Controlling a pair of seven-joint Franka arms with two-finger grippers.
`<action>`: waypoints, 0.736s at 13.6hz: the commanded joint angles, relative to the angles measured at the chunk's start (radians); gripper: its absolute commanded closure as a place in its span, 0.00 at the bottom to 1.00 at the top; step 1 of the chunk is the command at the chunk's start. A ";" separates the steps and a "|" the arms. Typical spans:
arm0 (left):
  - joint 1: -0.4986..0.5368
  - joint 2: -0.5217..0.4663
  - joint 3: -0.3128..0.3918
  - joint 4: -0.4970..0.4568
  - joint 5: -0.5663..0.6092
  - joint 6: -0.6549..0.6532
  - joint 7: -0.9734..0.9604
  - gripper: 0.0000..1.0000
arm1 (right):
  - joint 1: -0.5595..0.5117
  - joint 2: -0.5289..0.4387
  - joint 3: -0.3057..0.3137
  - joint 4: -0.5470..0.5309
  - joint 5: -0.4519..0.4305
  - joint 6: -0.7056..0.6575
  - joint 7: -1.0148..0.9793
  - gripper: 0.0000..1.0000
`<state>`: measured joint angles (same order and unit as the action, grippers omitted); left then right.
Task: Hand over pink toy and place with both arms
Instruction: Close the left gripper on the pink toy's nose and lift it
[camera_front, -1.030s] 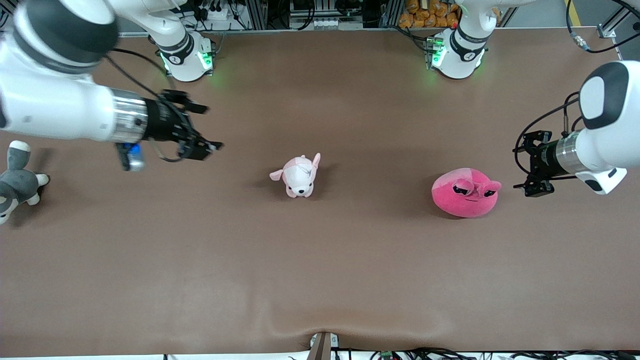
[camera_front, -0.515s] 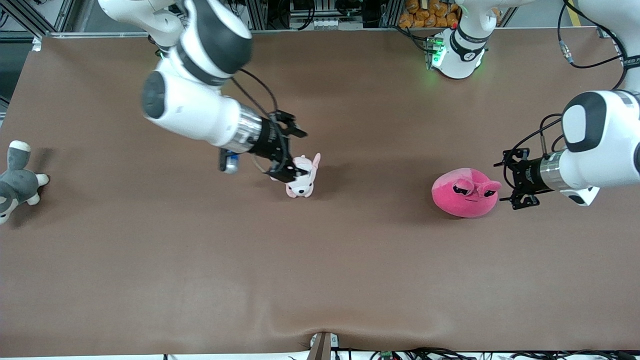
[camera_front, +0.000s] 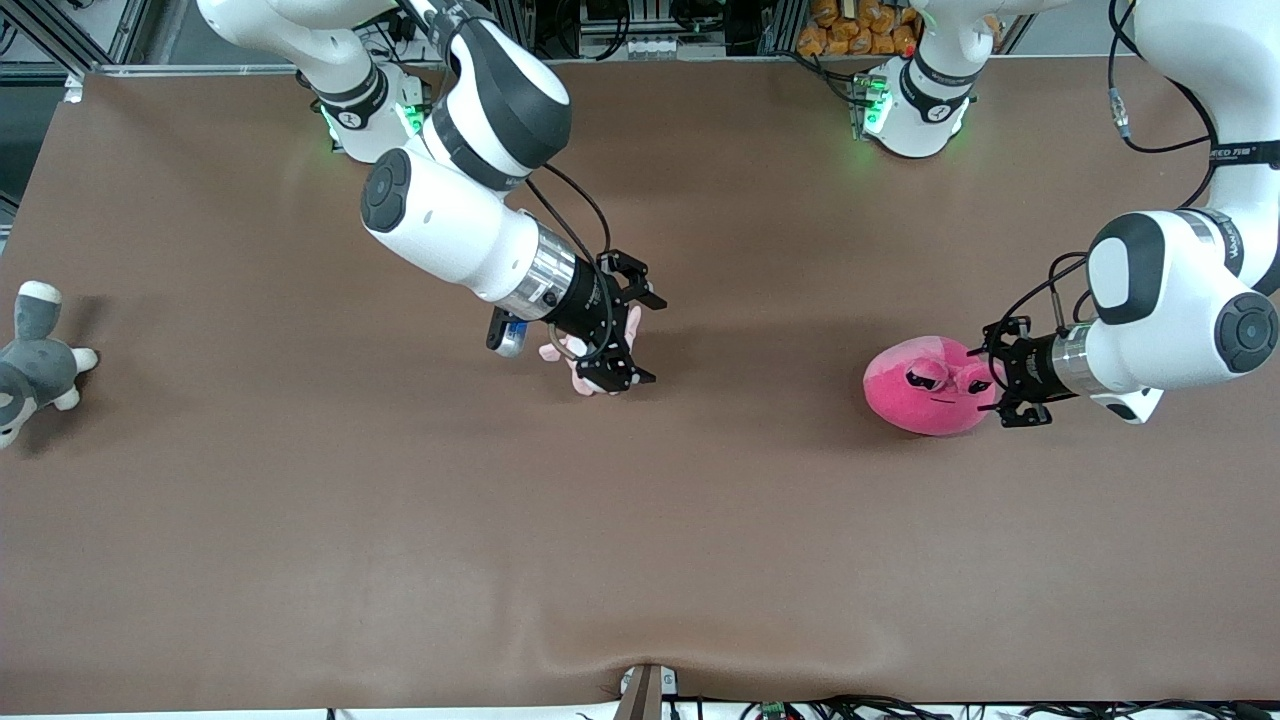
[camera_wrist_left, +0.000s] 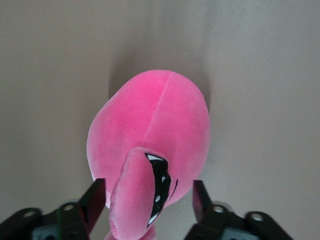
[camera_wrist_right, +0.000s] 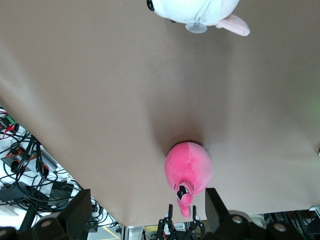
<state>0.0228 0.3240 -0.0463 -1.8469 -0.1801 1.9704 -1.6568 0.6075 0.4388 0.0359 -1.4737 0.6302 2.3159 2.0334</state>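
The pink toy (camera_front: 920, 390) lies on the brown table toward the left arm's end, sleepy eyes facing up. My left gripper (camera_front: 995, 385) is low at the toy's end. In the left wrist view its open fingers (camera_wrist_left: 97, 197) stand on either side of a stubby protrusion of the toy (camera_wrist_left: 150, 120), with small gaps. My right gripper (camera_front: 645, 340) hangs open over the small pale puppy plush (camera_front: 578, 372) at mid-table and holds nothing. The right wrist view shows the toy (camera_wrist_right: 189, 167) farther off between the open right gripper's (camera_wrist_right: 147, 210) fingers.
A grey-and-white plush animal (camera_front: 30, 365) lies at the right arm's end of the table. The puppy plush (camera_wrist_right: 195, 10) sits just under the right wrist. Cables (camera_wrist_right: 30, 175) hang past the table's edge at the left arm's end.
The right arm swung from its end of the table to above the puppy plush. The left gripper moved in to the pink toy and now straddles its protrusion.
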 joint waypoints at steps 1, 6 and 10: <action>-0.001 -0.002 -0.001 -0.009 -0.018 0.018 -0.018 0.68 | 0.008 0.009 -0.010 0.024 0.023 -0.001 0.015 0.00; 0.002 -0.038 -0.026 0.000 -0.018 0.001 -0.011 1.00 | 0.008 0.008 -0.010 0.024 0.022 -0.001 0.014 0.00; 0.005 -0.074 -0.029 0.047 -0.018 -0.094 0.000 1.00 | 0.006 0.006 -0.010 0.024 0.022 -0.001 0.015 0.00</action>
<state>0.0230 0.2850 -0.0690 -1.8208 -0.1807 1.9366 -1.6568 0.6075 0.4389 0.0320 -1.4657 0.6317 2.3159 2.0356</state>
